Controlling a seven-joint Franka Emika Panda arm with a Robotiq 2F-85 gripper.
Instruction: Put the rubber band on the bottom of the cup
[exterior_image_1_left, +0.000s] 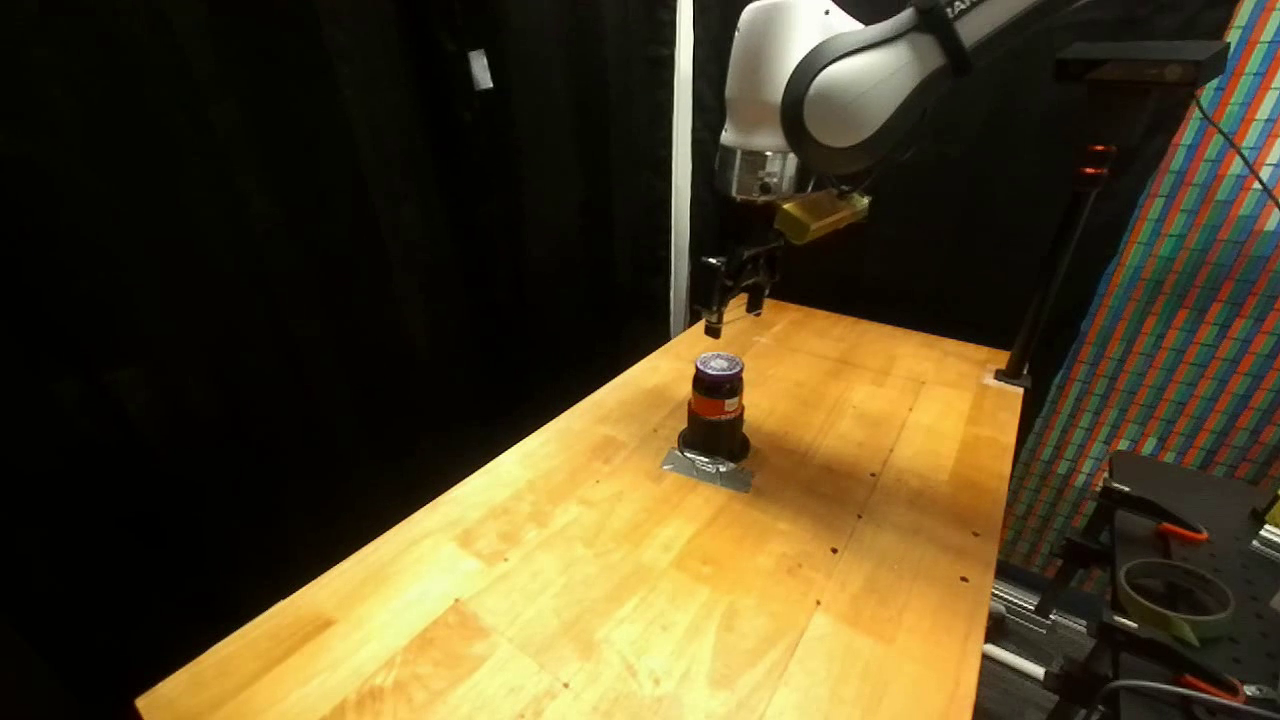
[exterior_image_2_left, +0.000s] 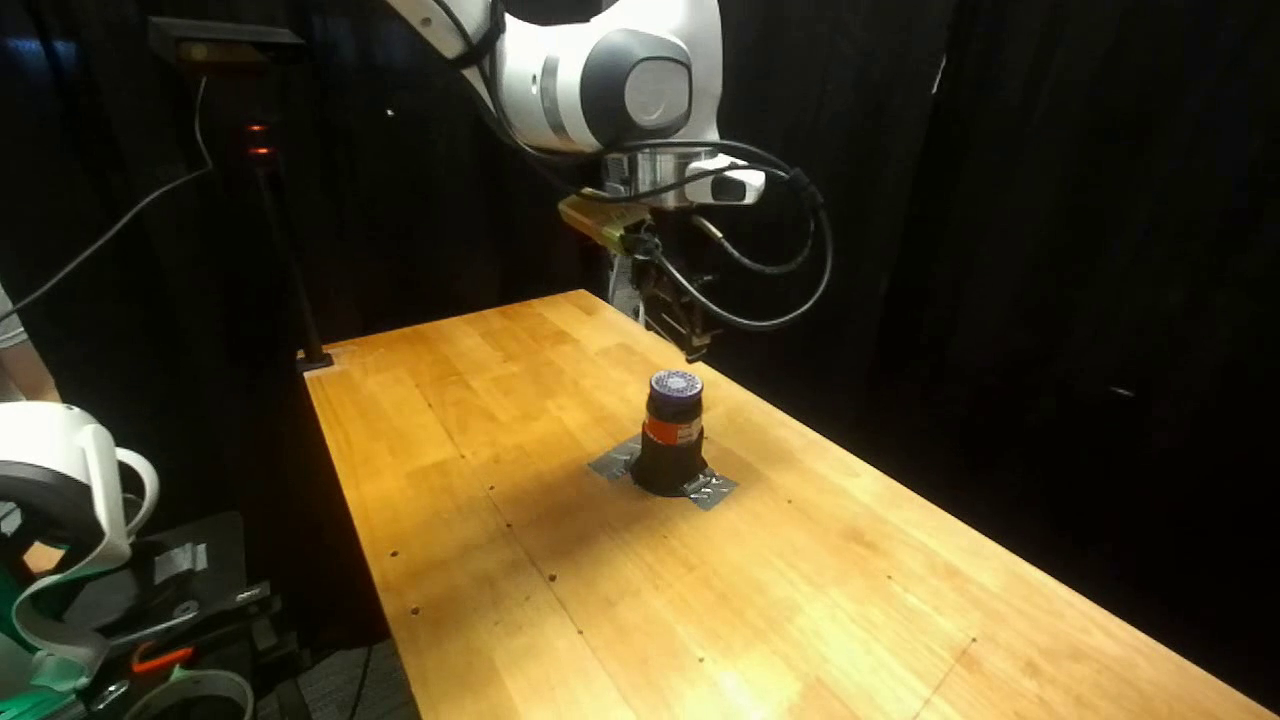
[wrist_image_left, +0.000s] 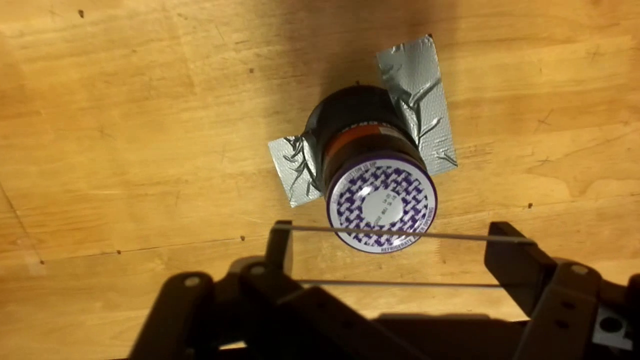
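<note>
The cup (exterior_image_1_left: 718, 405) is a small dark cylinder with an orange-red ring and a purple-and-white patterned lid on top. It stands upright in both exterior views (exterior_image_2_left: 673, 432) and in the wrist view (wrist_image_left: 382, 206). My gripper (wrist_image_left: 392, 227) is open, its two fingers wide apart. The rubber band (wrist_image_left: 460, 236) is stretched around both fingers as two thin strands. In the wrist view one strand crosses over the near part of the lid. In both exterior views my gripper (exterior_image_1_left: 735, 322) (exterior_image_2_left: 676, 340) is above and behind the cup, not touching it.
Silver tape (wrist_image_left: 417, 100) sticks the cup's dark wide base to the wooden table (exterior_image_1_left: 600, 600). A thin post (exterior_image_1_left: 1050, 270) stands at a far table corner. A black cart (exterior_image_1_left: 1190, 490) with a tape roll (exterior_image_1_left: 1175, 600) stands beside the table. A cable (exterior_image_2_left: 790, 318) loops from the wrist.
</note>
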